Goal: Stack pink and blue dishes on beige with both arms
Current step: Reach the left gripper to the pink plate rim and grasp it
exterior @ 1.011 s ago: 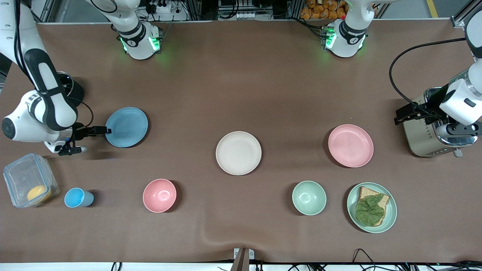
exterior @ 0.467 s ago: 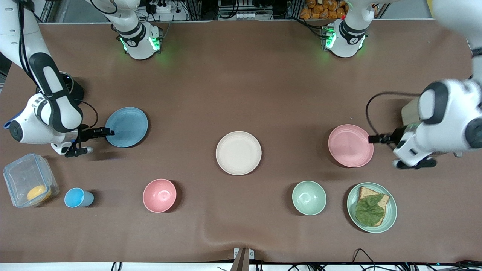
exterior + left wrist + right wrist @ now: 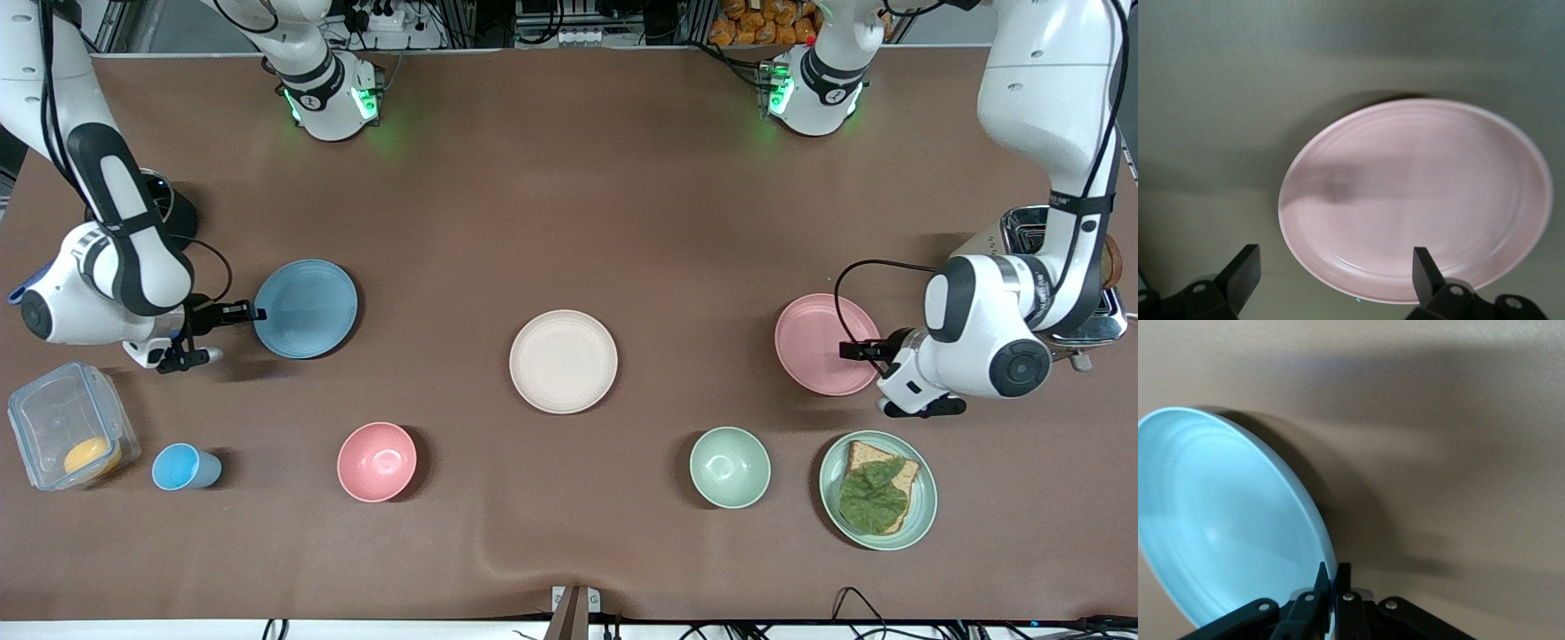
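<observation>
The right tool (image 3: 252, 312) sits at the middle left of the front view, its fingers pinched together on the rim of the blue plate (image 3: 306, 308). In the right wrist view the two black fingers (image 3: 1343, 581) meet on that plate's edge (image 3: 1225, 520), and the plate is tipped up, its rim lifted off the brown worktop (image 3: 569, 204) with a shadow under it.

The left tool (image 3: 867, 366) is at the middle right of the front view, at the edge of the pink plate (image 3: 822, 343) on the side toward the left arm's end of the worktop. The left wrist view shows its two fingers (image 3: 1425, 268) spread wide apart along the bottom of that frame, with the pink plate (image 3: 1418, 200) lying flat between and ahead of them; neither finger can be seen touching it.

The beige plate (image 3: 563, 361) lies flat at the centre of the front view, well apart from both other plates, with nothing on it.

Lower in the front view stand a pink bowl (image 3: 377, 461) and a green bowl (image 3: 730, 467). Beside the green bowl, at the lower right, is a green plate (image 3: 920, 520) carrying bread and a leaf. At the lower left are a small blue cup (image 3: 184, 468) and a clear lidded box (image 3: 62, 418) with something yellow inside. A metal toaster (image 3: 1031, 227) stands at the right edge, partly covered by the left arm.
</observation>
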Motion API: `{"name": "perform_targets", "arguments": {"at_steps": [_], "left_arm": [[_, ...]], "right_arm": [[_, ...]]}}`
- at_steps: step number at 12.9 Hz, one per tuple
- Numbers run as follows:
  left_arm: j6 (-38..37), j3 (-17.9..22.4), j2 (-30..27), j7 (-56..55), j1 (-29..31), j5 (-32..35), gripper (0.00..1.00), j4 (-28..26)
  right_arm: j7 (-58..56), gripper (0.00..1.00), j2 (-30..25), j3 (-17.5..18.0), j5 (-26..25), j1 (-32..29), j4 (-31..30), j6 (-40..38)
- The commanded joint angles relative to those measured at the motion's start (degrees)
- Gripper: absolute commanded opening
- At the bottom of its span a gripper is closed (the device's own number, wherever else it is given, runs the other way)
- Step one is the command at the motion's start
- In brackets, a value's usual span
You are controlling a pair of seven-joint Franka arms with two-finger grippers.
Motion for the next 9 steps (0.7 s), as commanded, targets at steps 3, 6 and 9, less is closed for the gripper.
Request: {"name": "perform_targets", "arguments": {"at_steps": [3, 6, 9], "left_arm": [[0.79, -0.5, 3.0, 7.6, 3.8, 0.49, 1.0, -1.51], [1.14, -0.5, 4.24, 10.5, 5.21, 0.48, 1.0, -0.99], [1.14, -0.59, 4.24, 10.6, 5.48, -1.17, 0.45, -0.46]], "right_arm": [[7.2, 0.0, 0.19, -0.11, 1.01, 1.85, 6.21, -7.96], [10.29, 0.0, 0.28, -0.11, 1.01, 2.47, 7.45, -9.65], [10.83, 0.0, 0.28, -0.11, 1.01, 2.47, 7.54, -9.65]]}}
